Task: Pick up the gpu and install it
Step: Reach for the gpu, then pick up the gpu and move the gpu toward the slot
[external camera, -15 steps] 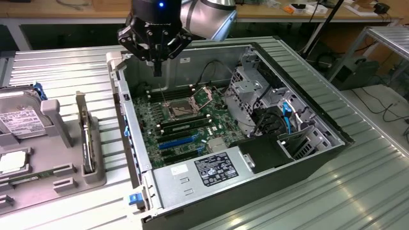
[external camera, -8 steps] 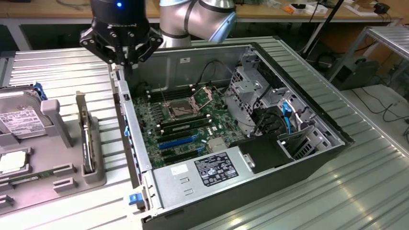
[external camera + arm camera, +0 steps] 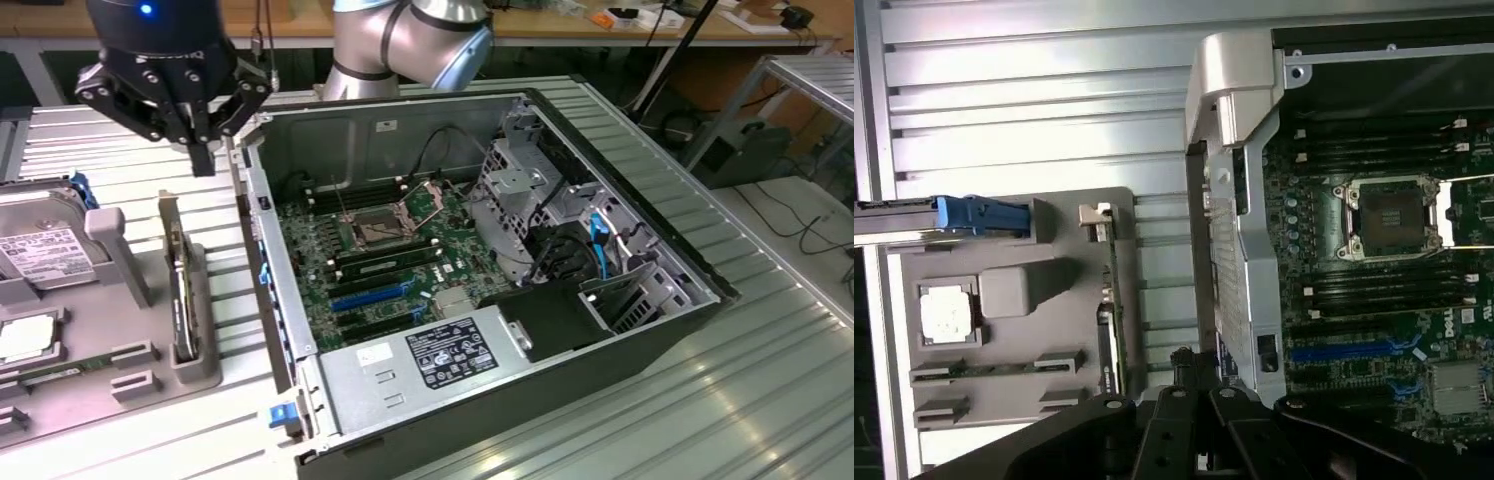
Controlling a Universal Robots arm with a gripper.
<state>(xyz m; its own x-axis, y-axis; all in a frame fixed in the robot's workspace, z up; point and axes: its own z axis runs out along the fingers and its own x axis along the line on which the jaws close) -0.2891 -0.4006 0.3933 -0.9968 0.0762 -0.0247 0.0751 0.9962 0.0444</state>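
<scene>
my end effector (image 3: 200, 160) hangs pressed together, pinching nothing. the gpu (image 3: 176, 285) stands on edge in its grey holder (image 3: 198, 372) just below, slightly aside, top edge offered for a grip, i judge.

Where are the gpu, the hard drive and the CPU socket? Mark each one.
gpu (image 3: 178, 280), exterior view, upper edge of the upright card.
hard drive (image 3: 47, 252), exterior view, its white label.
CPU socket (image 3: 379, 229), exterior view, middle of the socket.
</scene>
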